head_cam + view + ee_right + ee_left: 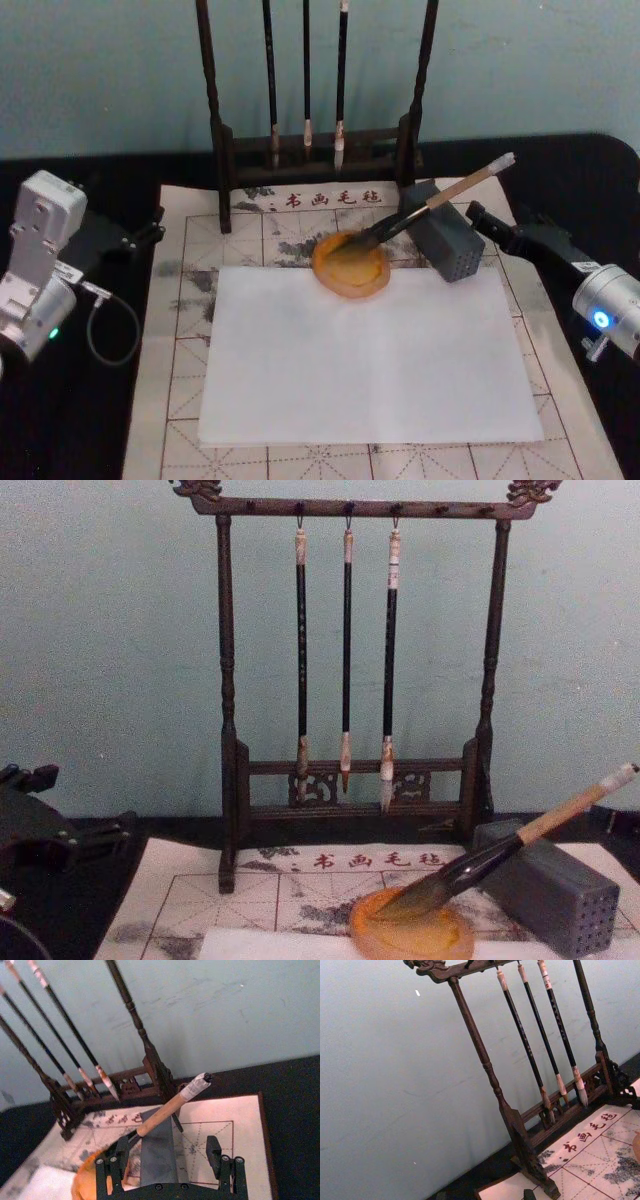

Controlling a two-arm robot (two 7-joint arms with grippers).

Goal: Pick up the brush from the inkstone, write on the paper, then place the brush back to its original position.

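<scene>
The brush [440,200] lies slanted, its dark tuft in the orange inkstone [345,287] and its tan handle resting on a grey block [450,248], whitish cap pointing back right. White paper [370,350] lies in front of the inkstone. My right gripper [478,214] sits just right of the block, apart from the brush. In the right wrist view it [167,1152] stands open, its fingers [214,1150] either side of the block, with the brush handle [165,1110] ahead and above them. My left gripper [145,232] rests parked at the far left.
A dark wooden rack [225,150] with three thin hanging brushes [306,70] stands behind the inkstone. A gridded felt mat [180,330] underlies the paper on the black table. The left arm's cable [100,330] loops beside the mat's left edge.
</scene>
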